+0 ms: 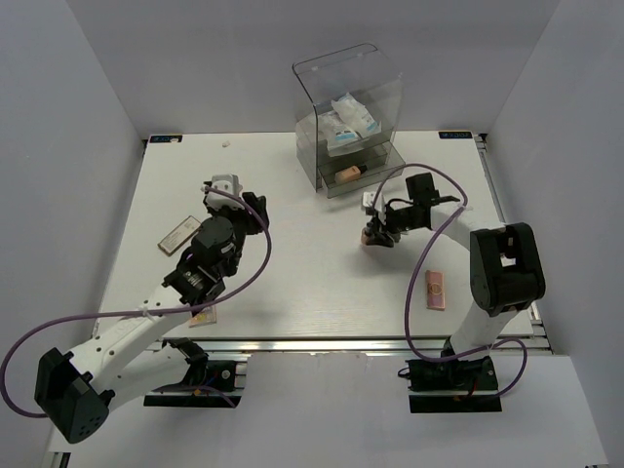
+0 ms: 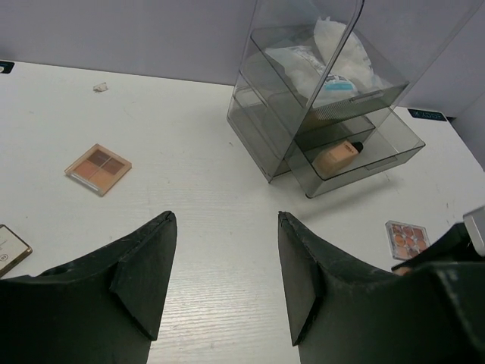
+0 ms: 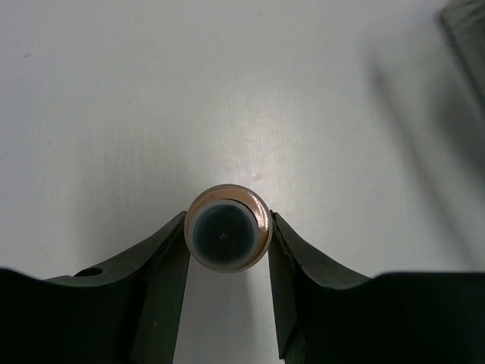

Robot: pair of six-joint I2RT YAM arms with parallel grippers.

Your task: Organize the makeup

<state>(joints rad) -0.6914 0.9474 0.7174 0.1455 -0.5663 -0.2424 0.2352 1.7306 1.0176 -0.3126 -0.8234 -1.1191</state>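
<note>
My right gripper [image 1: 376,234] is shut on a tiny tan bottle [image 3: 227,227], seen end-on with its dark cap between the fingers [image 3: 163,254], low over the white table. My left gripper [image 2: 226,273] is open and empty above bare table at mid-left [image 1: 230,191]. A second tan bottle [image 2: 339,155] lies in the lower drawer of the clear box, and white packets [image 2: 327,70] fill the upper one. Flat palettes lie loose: an orange-brown one [image 2: 98,168], one at the left edge [image 2: 7,249], a multi-colour one [image 2: 408,239], and a pink one [image 1: 436,290].
The tall clear acrylic box [image 1: 348,73] stands at the back centre with only the lower drawer pulled out toward the front. More palettes lie at the left [image 1: 178,234] and near the front edge [image 1: 203,317]. White walls enclose the table.
</note>
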